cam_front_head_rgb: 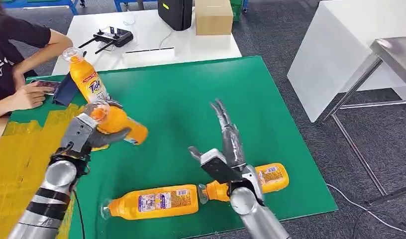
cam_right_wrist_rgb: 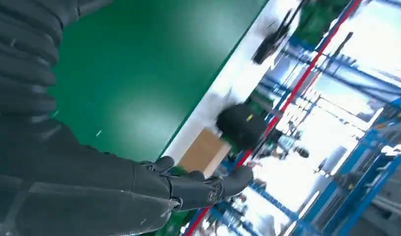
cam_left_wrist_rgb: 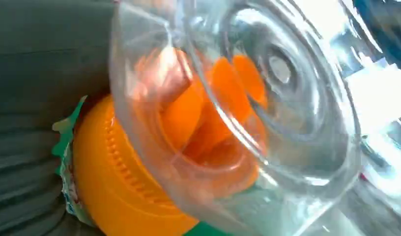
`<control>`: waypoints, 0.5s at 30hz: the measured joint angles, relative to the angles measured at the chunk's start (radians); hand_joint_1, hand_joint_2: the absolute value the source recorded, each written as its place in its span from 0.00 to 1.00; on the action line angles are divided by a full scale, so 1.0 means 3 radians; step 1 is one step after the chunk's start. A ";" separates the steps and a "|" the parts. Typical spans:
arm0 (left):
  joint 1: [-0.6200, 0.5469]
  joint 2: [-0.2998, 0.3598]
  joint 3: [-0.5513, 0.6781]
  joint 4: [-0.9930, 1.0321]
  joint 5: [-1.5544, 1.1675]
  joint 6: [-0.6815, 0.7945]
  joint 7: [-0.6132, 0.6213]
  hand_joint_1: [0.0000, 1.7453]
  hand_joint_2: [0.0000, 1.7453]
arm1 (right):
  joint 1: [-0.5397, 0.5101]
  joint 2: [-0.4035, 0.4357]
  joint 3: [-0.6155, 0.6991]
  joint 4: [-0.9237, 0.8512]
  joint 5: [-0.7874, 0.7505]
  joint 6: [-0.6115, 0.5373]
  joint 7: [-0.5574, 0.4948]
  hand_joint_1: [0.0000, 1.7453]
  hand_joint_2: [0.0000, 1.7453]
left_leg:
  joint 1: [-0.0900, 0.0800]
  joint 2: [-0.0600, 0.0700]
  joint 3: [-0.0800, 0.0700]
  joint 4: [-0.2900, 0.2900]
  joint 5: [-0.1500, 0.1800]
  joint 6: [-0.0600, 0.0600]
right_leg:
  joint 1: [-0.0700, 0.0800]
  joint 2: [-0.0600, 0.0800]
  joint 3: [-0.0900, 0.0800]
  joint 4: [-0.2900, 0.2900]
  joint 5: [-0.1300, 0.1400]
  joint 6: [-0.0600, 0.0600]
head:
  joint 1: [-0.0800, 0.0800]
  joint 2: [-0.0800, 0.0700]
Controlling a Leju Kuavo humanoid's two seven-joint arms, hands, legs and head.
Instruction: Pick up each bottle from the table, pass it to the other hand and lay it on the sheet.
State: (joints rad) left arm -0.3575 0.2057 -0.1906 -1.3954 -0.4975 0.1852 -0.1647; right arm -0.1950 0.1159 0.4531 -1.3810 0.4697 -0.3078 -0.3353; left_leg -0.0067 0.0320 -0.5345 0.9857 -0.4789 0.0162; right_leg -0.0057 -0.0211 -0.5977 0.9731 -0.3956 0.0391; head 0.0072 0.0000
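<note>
Orange bottle (cam_front_head_rgb: 119, 124) is gripped sideways by the left hand (cam_front_head_rgb: 84, 132) above the green tabletop (cam_front_head_rgb: 181, 99), probably after handover; right hand (cam_front_head_rgb: 226, 144) is spread, nothing held.

bright even light, soft shadows; both wrist views blurred, white glare through the bottle (cam_left_wrist_rgb: 238, 123)
</note>
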 measured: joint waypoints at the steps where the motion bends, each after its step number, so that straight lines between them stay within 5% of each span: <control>1: 0.0006 0.0054 0.0103 0.0000 -0.0355 0.0150 0.0065 1.00 1.00 | 0.0056 -0.0034 -0.0053 -0.0074 0.0058 0.0024 0.0005 0.00 1.00 | 0.0000 -0.0001 0.0000 0.0000 0.0000 0.0000 | 0.0001 0.0000 -0.0001 0.0000 0.0000 0.0000 | -0.0003 0.0000; 5: 0.0071 0.0263 0.0456 -0.0014 -0.1248 0.0275 0.0279 1.00 1.00 | 0.0250 -0.0122 -0.0256 -0.0327 0.0171 0.0074 0.0032 0.00 1.00 | 0.0004 -0.0002 -0.0002 -0.0001 0.0000 -0.0001 | 0.0004 0.0000 -0.0001 0.0000 -0.0002 -0.0003 | -0.0001 0.0000; 15: 0.0184 0.0438 0.0791 -0.0065 -0.1606 0.0262 0.0384 1.00 1.00 | 0.0420 -0.0196 -0.0464 -0.0590 0.0190 0.0113 0.0033 0.00 1.00 | 0.0002 -0.0003 -0.0001 -0.0001 0.0000 0.0000 | 0.0003 -0.0001 0.0001 -0.0001 -0.0002 -0.0003 | 0.0000 0.0000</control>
State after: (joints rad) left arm -0.3023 0.3372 0.0465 -1.4149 -0.9793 0.2640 -0.0495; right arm -0.0689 0.0572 0.3139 -1.5580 0.5268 -0.2739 -0.3254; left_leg -0.0060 0.0311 -0.5349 0.9855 -0.4790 0.0161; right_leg -0.0048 -0.0214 -0.5975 0.9729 -0.3962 0.0382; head 0.0073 0.0000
